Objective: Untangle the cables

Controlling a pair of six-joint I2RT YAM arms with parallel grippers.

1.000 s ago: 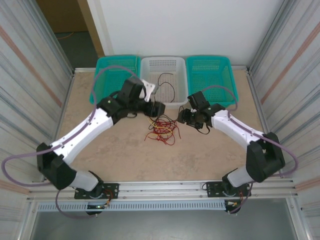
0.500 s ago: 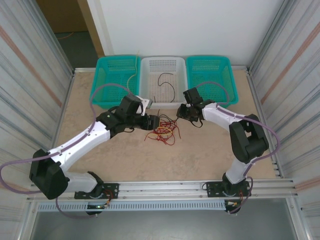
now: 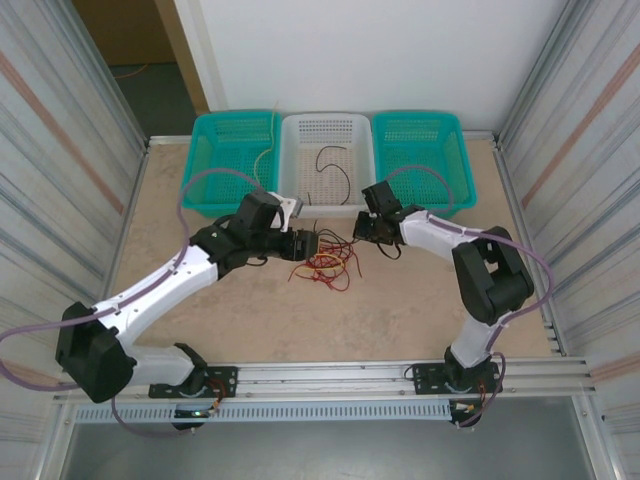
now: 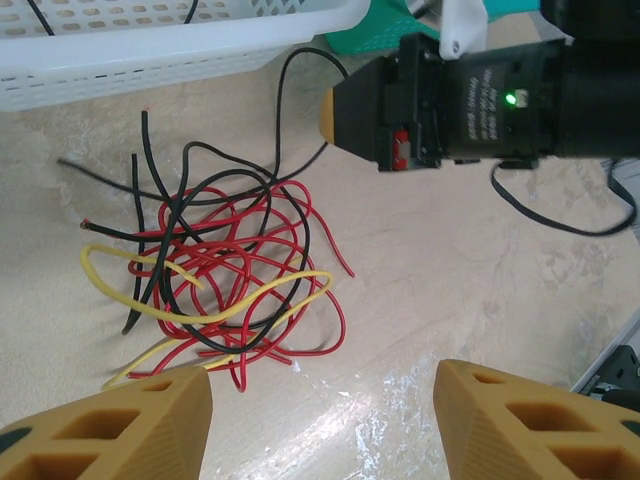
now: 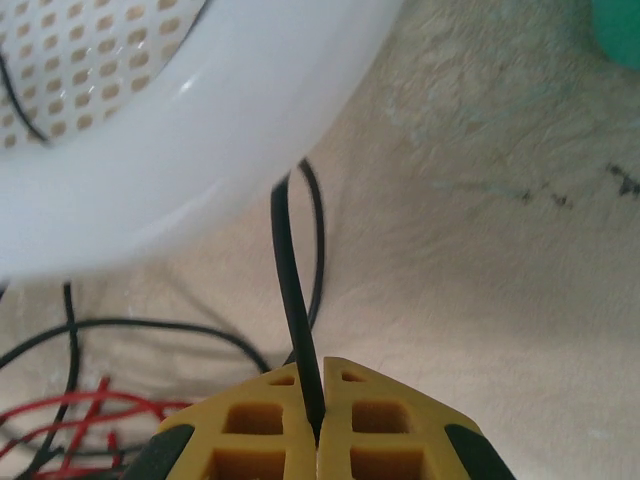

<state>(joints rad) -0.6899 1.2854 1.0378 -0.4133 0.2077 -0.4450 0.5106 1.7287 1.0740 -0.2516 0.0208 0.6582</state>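
Since my R hand [image 5: 318, 425] is pinched shut on one black cable [image 5: 292, 290], prob. to draw it free, L hand [image 4: 315, 388] hovers open, empty, over the tangle [image 4: 220, 270] on the desk [image 4: 430, 275].

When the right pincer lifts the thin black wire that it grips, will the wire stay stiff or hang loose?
Probably floppy: the thin black wire curves freely above the right pincer. It looks light, being very thin. It may drag the pile of red, black and yellow wires, since the strands loop through each other there.
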